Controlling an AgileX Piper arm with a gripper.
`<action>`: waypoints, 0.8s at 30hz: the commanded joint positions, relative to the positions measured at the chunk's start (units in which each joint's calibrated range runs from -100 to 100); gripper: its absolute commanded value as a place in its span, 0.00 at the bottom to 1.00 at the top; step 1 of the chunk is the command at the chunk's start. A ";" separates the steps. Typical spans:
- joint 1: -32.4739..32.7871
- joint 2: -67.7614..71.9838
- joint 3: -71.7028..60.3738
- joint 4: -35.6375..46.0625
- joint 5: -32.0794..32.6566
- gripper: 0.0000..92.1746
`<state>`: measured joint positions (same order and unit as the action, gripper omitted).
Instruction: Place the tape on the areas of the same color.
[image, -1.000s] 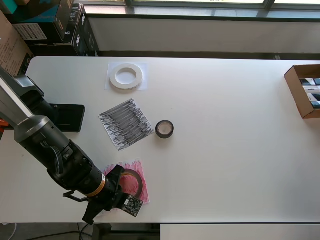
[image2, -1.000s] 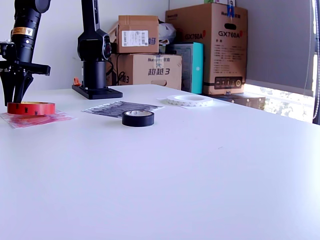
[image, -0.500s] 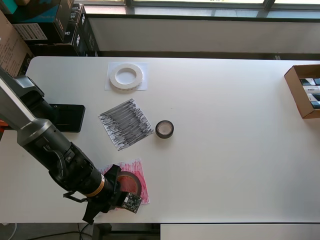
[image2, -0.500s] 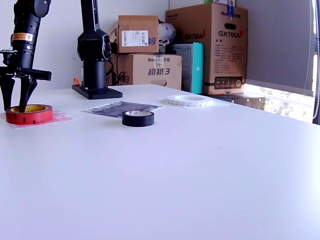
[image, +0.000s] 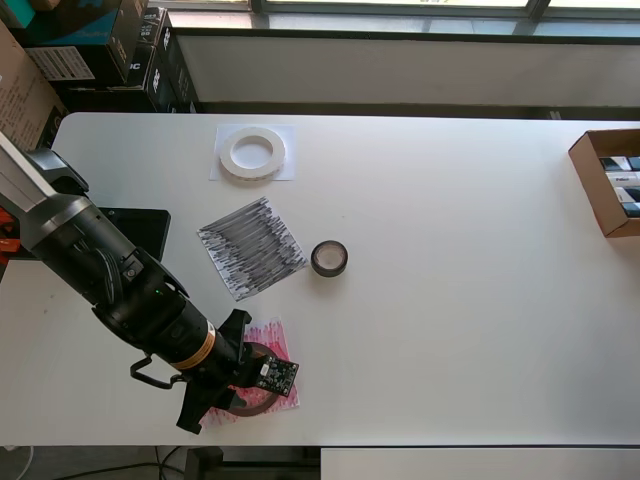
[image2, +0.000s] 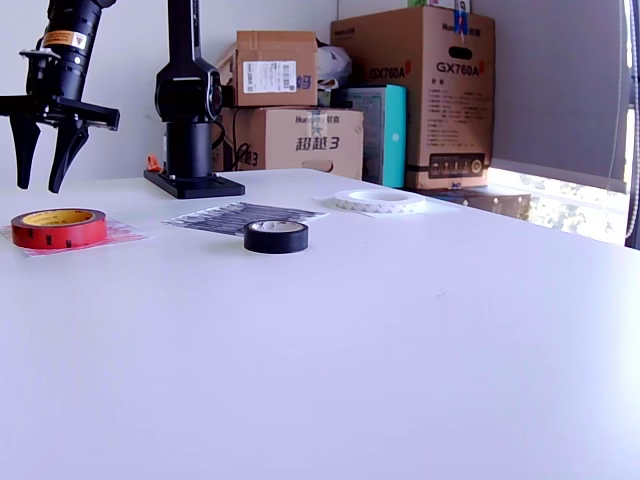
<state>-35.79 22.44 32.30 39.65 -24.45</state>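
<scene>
The pincer (image2: 45, 170) hung in the air above the red tape roll (image2: 58, 228), its 2 fingers spread apart and holding nothing, with a clear gap between the fingertips and the roll. The red tape roll lay flat on the red-scribbled sheet (image2: 118, 236) near the front edge of the surface (image: 460, 300); in the overhead view the arm hid most of it.

The black tape roll (image: 329, 258) sat on the bare surface just beside the black-scribbled sheet (image: 251, 247), on that sheet's right in the overhead view, not on it. The white tape roll (image: 252, 153) rested on the white sheet (image: 287, 168) toward the far side. A cardboard box (image: 606, 185) stood at the overhead view's right edge.
</scene>
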 joint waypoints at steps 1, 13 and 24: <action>1.39 -2.89 -2.17 -0.23 -0.02 0.47; 13.94 -3.45 -10.53 0.53 10.54 0.47; 27.67 7.40 -25.71 12.92 22.08 0.47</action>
<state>-14.23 25.13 12.66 46.37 -7.10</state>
